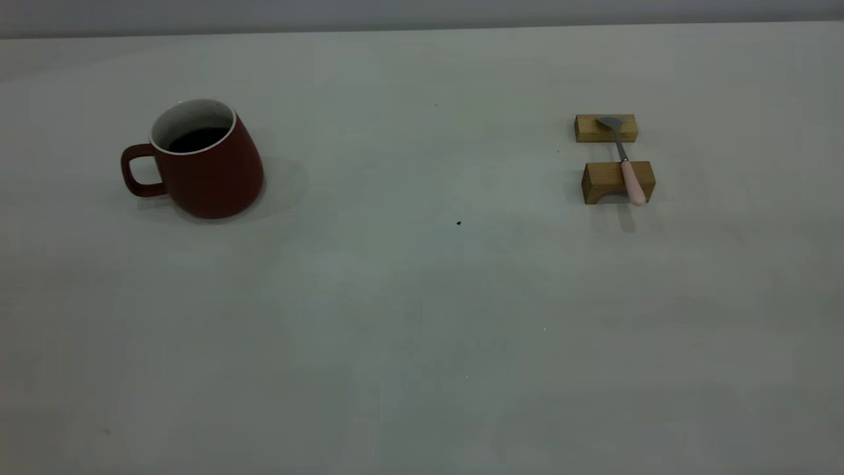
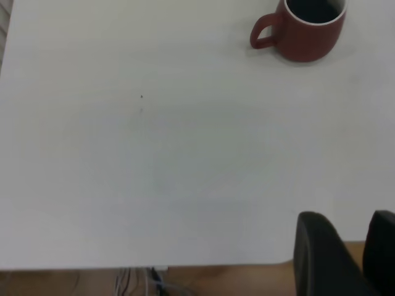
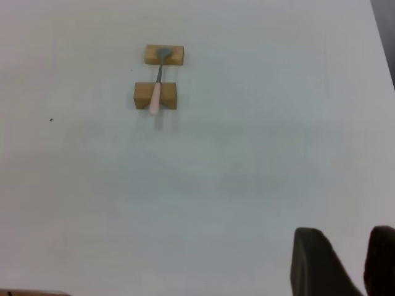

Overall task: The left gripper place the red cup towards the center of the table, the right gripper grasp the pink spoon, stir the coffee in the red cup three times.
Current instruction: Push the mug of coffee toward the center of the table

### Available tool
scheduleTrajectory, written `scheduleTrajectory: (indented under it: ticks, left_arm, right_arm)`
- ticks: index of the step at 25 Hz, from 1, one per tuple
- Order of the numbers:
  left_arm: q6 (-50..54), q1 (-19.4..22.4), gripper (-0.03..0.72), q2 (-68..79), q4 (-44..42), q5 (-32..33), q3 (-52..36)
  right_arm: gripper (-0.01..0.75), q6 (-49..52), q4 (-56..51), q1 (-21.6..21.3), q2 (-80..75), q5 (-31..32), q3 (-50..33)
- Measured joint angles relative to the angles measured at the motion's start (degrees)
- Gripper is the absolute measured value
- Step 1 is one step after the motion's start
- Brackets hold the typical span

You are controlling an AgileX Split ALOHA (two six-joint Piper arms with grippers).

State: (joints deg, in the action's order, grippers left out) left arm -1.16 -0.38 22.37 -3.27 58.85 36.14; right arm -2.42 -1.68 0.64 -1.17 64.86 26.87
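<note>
The red cup (image 1: 204, 161) stands upright at the left of the table (image 1: 422, 310), handle to the left, with dark coffee (image 1: 198, 138) inside. It also shows in the left wrist view, the red cup (image 2: 308, 28) far ahead of my left gripper (image 2: 350, 217), which is open and empty over the table's edge. The pink spoon (image 1: 626, 165) lies at the right across two wooden blocks, grey bowl on the far one. In the right wrist view the pink spoon (image 3: 157, 86) lies far from my right gripper (image 3: 347, 233), open and empty. Neither gripper appears in the exterior view.
The far wooden block (image 1: 605, 128) and the near one (image 1: 606, 181) hold the spoon off the table. A tiny dark speck (image 1: 459, 223) marks the middle of the tabletop. Cables (image 2: 142, 280) hang below the table edge near the left arm.
</note>
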Motion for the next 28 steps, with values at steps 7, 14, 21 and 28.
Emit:
scheduleTrajectory:
  ticks: [7,14,21,28]
  left_arm:
    - [-15.23,0.0,0.354,19.6,1.65,-10.13,4.65]
    - [-22.83,0.0,0.672,41.83,2.64,-19.66,5.87]
    - [-27.26,0.0,0.627,61.98,2.58,-26.66,12.54]
    - [-36.93,-1.99,0.613,78.28,1.68,-25.94,20.78]
  right_arm:
    - [0.238,0.0,0.0,0.0,0.0,0.0,0.0]
    - [0.238,0.0,0.0,0.0,0.0,0.0,0.0]
    - [0.238,0.0,0.0,0.0,0.0,0.0,0.0]
    - [0.238,0.0,0.0,0.0,0.0,0.0,0.0]
